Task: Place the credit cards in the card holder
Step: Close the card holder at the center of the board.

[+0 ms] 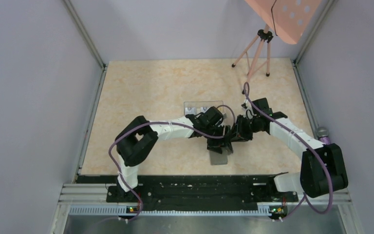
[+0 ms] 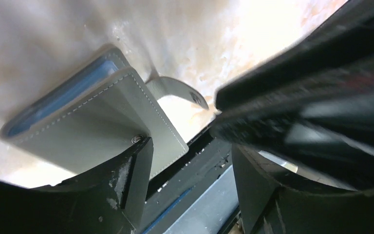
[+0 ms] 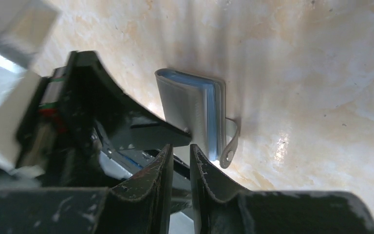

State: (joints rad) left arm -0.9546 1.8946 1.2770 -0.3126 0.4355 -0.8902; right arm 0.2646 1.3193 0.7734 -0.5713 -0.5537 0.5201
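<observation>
The card holder (image 1: 219, 157) is a grey wallet lying near the table's front edge. In the left wrist view the card holder (image 2: 92, 122) is nearly folded shut, with blue lining showing at its edge and its snap tab (image 2: 180, 90) hanging free. My left gripper (image 2: 190, 148) is open, one finger just above the cover. My right gripper (image 3: 179, 148) has its fingers almost together with nothing between them, just short of the card holder (image 3: 185, 112). In the top view the left gripper (image 1: 219, 141) and right gripper (image 1: 234, 135) meet above the wallet. Credit cards show in the clear plastic box.
A clear plastic box (image 1: 203, 107) stands just behind the left wrist. A pink tripod (image 1: 255, 53) stands at the back right. A black rail (image 1: 195, 187) runs along the near edge. Grey walls close in both sides.
</observation>
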